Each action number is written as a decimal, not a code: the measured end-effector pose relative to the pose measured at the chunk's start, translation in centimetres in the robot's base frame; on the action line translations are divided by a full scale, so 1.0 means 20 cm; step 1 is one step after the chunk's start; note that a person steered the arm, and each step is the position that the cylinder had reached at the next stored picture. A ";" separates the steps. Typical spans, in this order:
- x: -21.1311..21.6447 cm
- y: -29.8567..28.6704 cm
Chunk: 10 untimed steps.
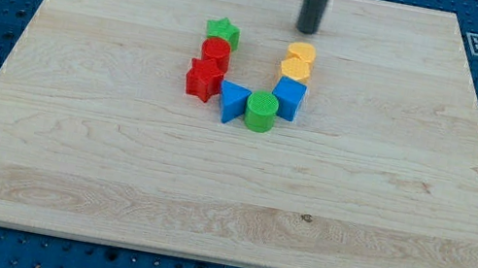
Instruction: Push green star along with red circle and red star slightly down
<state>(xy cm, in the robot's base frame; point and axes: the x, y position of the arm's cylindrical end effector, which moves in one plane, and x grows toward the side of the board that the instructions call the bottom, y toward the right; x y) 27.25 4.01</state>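
The green star [222,32] lies left of the board's middle, toward the view's top. The red circle [216,52] touches it just below. The red star [203,79] touches the red circle below that. The three form a short column. My tip [309,29] is to the right of the green star and a little above it, well apart from it, just above the yellow block.
A yellow heart [298,62] sits under my tip, with a blue cube [289,97] below it. A green circle [261,112] and a blue triangle [232,100] close the arc toward the red star. The wooden board [64,172] rests on a blue pegboard table.
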 end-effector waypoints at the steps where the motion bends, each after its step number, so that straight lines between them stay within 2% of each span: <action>1: -0.04 -0.21; 3: 0.18 -0.31; 4: 0.22 -0.37; 6: 0.20 -0.43; 8: 0.32 -0.44; 10: 0.26 -0.40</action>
<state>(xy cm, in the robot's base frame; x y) 32.39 -4.06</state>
